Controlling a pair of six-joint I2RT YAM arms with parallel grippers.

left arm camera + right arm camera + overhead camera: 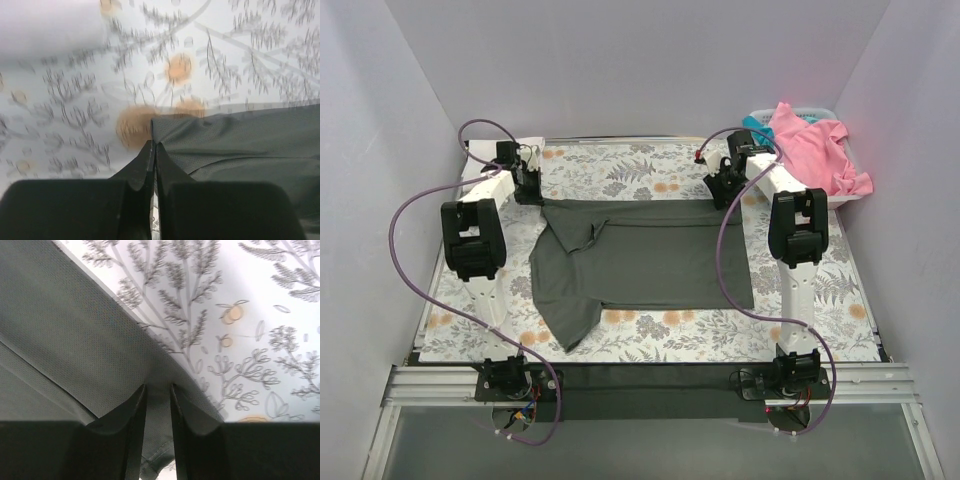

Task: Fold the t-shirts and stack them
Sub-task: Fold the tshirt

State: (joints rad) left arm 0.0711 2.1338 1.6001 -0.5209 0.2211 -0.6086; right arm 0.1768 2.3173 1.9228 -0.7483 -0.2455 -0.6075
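Note:
A dark charcoal t-shirt (660, 260) lies spread on the floral cloth, its left side folded inward with a sleeve trailing toward the near edge. My left gripper (532, 188) is at the shirt's far left corner. In the left wrist view its jaws (152, 145) are shut right at the edge of the shirt (240, 140); whether cloth is caught between them I cannot tell. My right gripper (723, 190) is at the far right corner. In the right wrist view it (158, 386) is part open just over the shirt (75, 330), with a gap between the fingers.
A white basket (847, 199) stands at the back right, holding a crumpled pink t-shirt (810, 150) and a bit of teal cloth (756, 125). The floral table cloth (640, 165) covers the table between grey walls. Purple cables loop from both arms.

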